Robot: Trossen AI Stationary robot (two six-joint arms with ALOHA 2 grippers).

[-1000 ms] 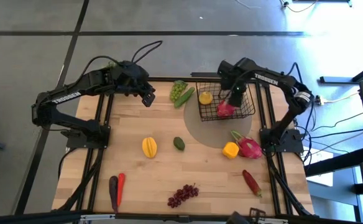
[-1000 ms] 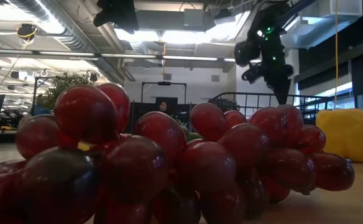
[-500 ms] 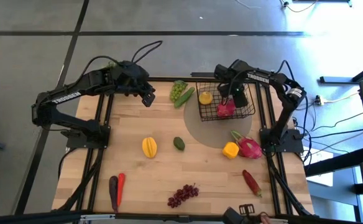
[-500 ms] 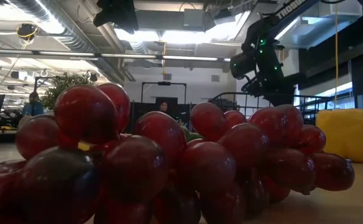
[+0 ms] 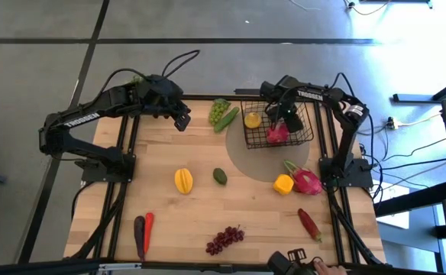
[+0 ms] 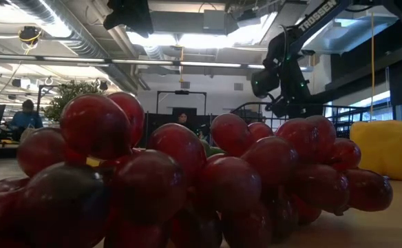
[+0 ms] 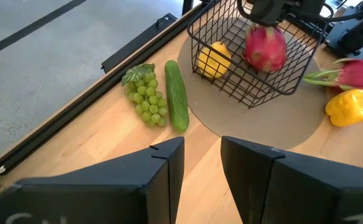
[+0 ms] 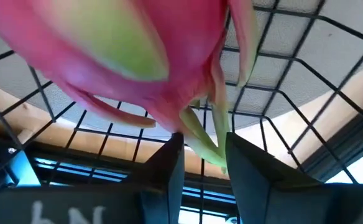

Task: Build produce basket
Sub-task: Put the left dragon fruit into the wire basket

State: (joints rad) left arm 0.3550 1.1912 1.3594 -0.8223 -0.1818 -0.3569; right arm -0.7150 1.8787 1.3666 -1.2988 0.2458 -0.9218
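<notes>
The black wire basket (image 5: 305, 139) stands on a grey round mat at the table's far right. It holds a lemon (image 5: 252, 120) and a pink dragon fruit (image 5: 276, 134). My right gripper (image 5: 286, 117) hangs over the basket, part open above that dragon fruit (image 8: 125, 56). My left gripper (image 5: 183, 121) waits open in the air near the far edge, left of the green grapes (image 7: 145, 99) and cucumber (image 7: 176, 104), which lie on the table. A second dragon fruit (image 5: 307, 182) and the yellow pepper (image 5: 283, 184) lie in front of the basket. My right gripper has the dragon fruit's green-pink leaf tips (image 8: 201, 135) between its two parted fingers, coming from above and pointing down. The fruit is below the fingers inside the basket (image 7: 265, 46). I cannot tell whether its lower end rests on the mesh floor.
Spread over the wooden table are a starfruit (image 5: 183, 181), an avocado (image 5: 220, 176), a chili (image 5: 309, 224), purple grapes (image 5: 224, 240), a carrot (image 5: 148, 228) and an eggplant (image 5: 139, 237). The purple grapes (image 6: 173, 179) fill the low view's foreground.
My right gripper has shifted a little toward the table's left over the basket, and its arm has swung with it. The dragon fruit has stayed inside the basket. The left arm has kept still.
</notes>
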